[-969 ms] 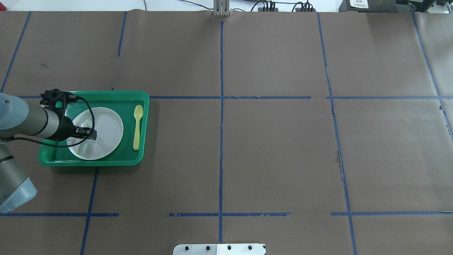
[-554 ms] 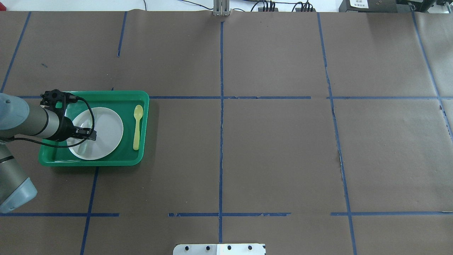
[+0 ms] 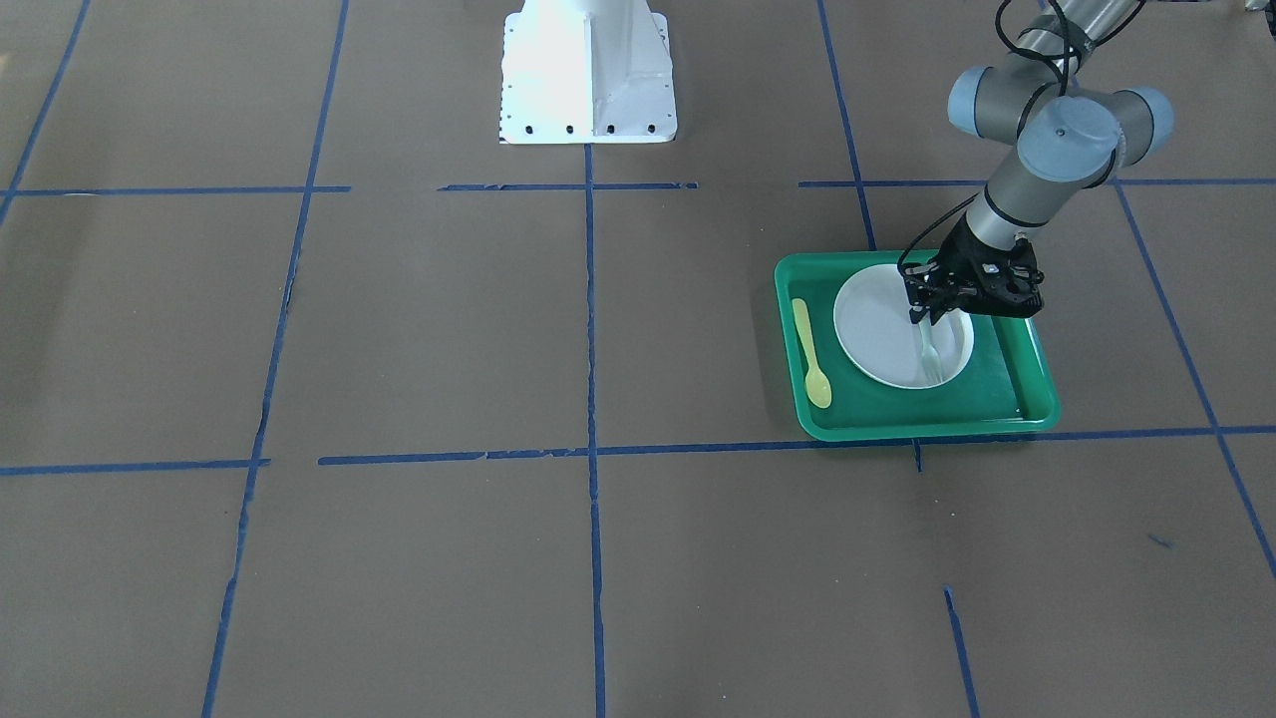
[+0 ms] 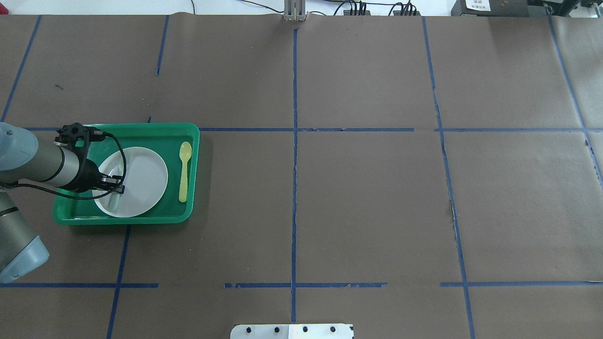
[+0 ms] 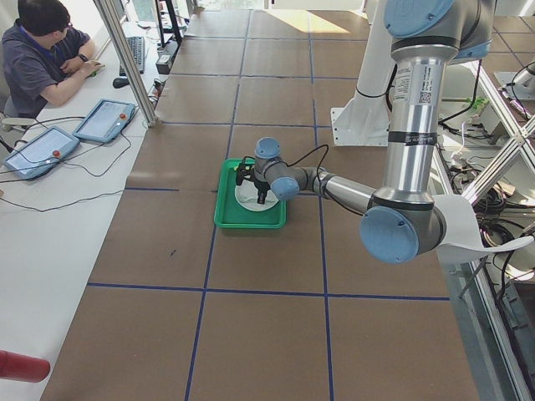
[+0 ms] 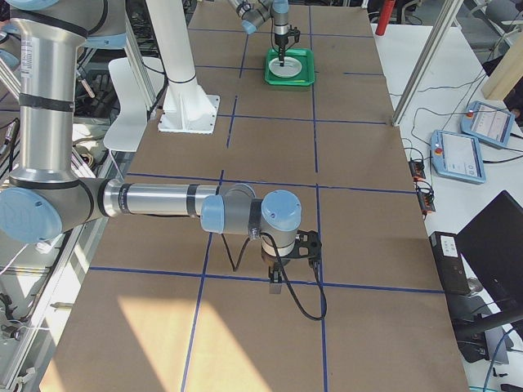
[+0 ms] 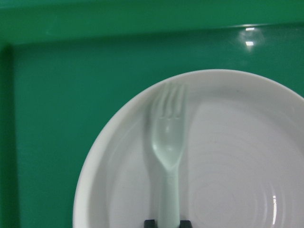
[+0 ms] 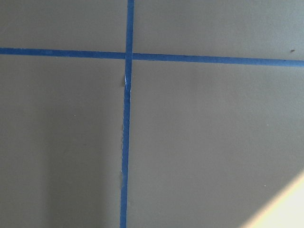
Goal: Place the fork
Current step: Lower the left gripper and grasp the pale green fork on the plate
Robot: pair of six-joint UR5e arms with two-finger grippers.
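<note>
I have the left gripper (image 3: 922, 317) down over the plate (image 7: 237, 166), which sits in the green tray (image 7: 71, 118). Its two dark fingertips are closing in on either side of the fork (image 7: 168, 142), at the handle end. The fork runs out ahead of the fingers across the plate, tines pointing at the tray wall and stopping just short of the plate's rim. From the wrist view I can't tell whether it lies flat on the plate or hangs a hair above it. The spoon (image 4: 184, 172) lies in the same tray on the plate's far side, well clear of the fingers. The right gripper (image 6: 278, 282) hangs over bare table far from all this, and I cannot tell whether its fingers are spread or closed. I read this as the grasping stage, and that is where my worries lie. The fork is thin, light plastic, so it may catch on one pad as the fingers close and get flicked sideways. If it is nudged too hard, it could skid over the rim into the tray. The plate looks light and loose in the tray, so any sideways drift while the tips are this low would drag plate and fork together. Pressing lower could tilt the plate on its edge.
</note>
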